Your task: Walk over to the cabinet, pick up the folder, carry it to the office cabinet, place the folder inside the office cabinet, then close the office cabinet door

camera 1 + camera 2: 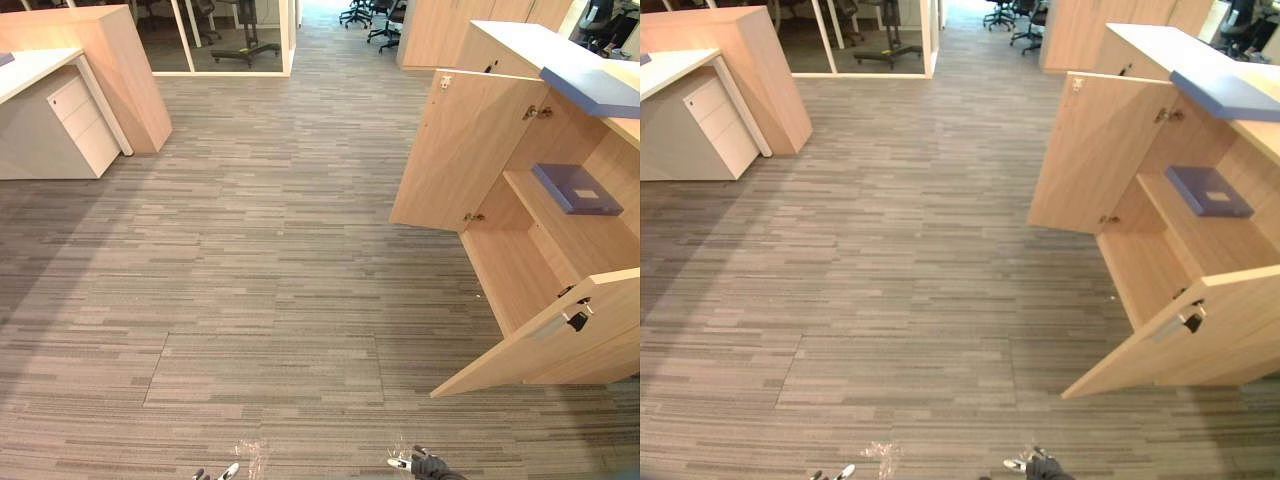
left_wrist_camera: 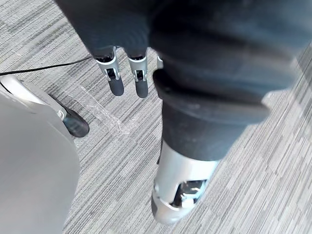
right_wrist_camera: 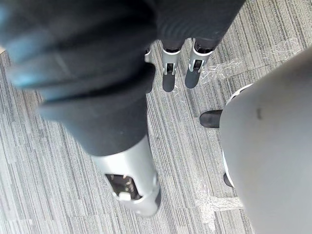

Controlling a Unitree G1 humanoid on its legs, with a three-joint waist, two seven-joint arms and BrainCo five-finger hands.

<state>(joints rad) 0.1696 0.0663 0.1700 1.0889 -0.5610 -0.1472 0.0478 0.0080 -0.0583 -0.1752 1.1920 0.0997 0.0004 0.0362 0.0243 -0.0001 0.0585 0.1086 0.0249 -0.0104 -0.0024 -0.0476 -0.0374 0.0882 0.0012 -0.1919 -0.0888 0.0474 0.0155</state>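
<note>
L hand point(image 2: 116, 80) & R hand point(image 3: 168, 78) hang empty, fingers straight. Folder point(image 1: 576, 188) lies on shelf point(image 1: 548, 225) inside office cabinet point(image 1: 510, 272), doors point(image 1: 462, 150) open.

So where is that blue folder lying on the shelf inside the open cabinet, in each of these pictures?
Left eye view: folder at right, on the shelf of the office cabinet.
Right eye view: folder at right, same shelf.
Left wrist view: aimed down at the carpet past the left hand.
Right wrist view: likewise, past the right hand.
Shared landmark: the near door handle, below the folder in both eye views.
</note>
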